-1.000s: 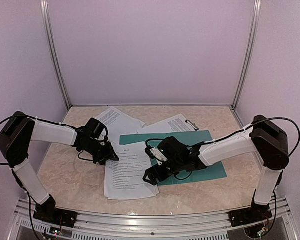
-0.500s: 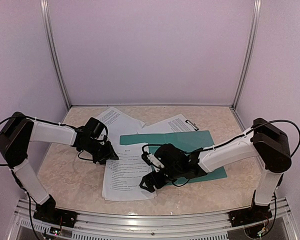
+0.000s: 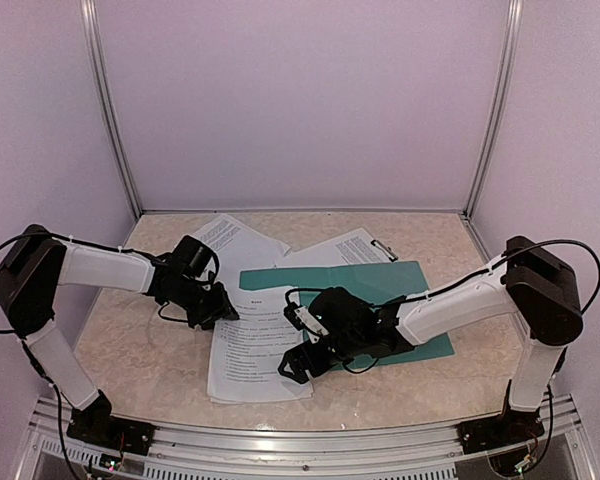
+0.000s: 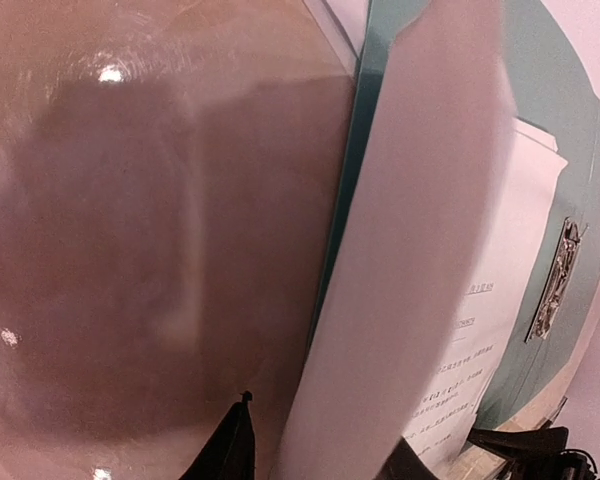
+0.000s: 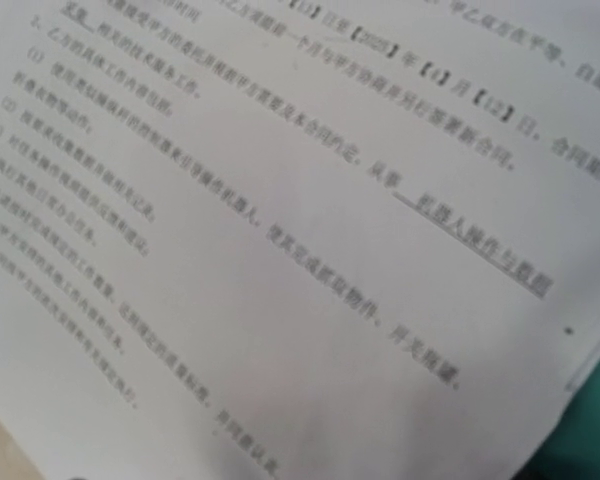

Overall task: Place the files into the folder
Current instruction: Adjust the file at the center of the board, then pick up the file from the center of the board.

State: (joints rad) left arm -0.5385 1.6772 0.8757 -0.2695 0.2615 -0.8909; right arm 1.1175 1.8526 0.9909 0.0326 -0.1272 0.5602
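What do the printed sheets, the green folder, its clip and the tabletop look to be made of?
The files: thin matte white printed paper, edges fanned in layers. The folder: dark teal, smooth, likely plastic or coated card; unclear which. The clip: shiny silver, apparently metal. The tabletop: glossy beige marble pattern, reflecting lights; stone or laminate, can't say.

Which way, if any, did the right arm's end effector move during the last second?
Yes, it moved. The right end effector slid toward the table's near edge and slightly left, away from the folder, further over the files.
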